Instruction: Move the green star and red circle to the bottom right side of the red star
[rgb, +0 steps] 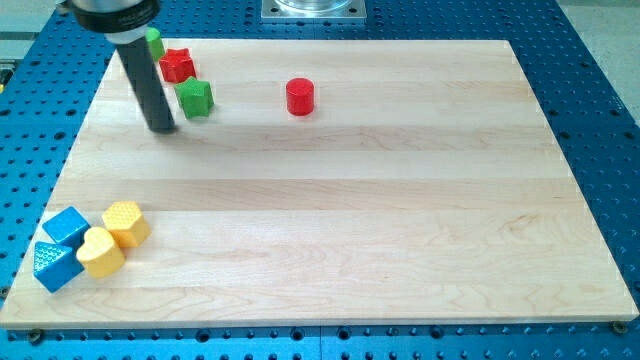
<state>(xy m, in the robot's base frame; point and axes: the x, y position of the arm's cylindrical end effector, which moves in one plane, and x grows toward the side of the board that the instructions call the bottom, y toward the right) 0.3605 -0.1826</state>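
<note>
The red star (177, 66) lies near the board's top left. The green star (195, 98) sits just below and right of it, close to touching. The red circle (300, 96) stands alone further right, about a hundred pixels from the green star. My tip (162, 129) rests on the board just left of and slightly below the green star, with a small gap between them. The dark rod rises toward the view's top left and partly hides another green block (154, 42) above and left of the red star.
At the board's bottom left lies a cluster: a blue cube (67, 226), a blue triangular block (54, 265), a yellow heart (100, 252) and a yellow hexagon (126, 222). The wooden board (350, 220) lies on a blue perforated table.
</note>
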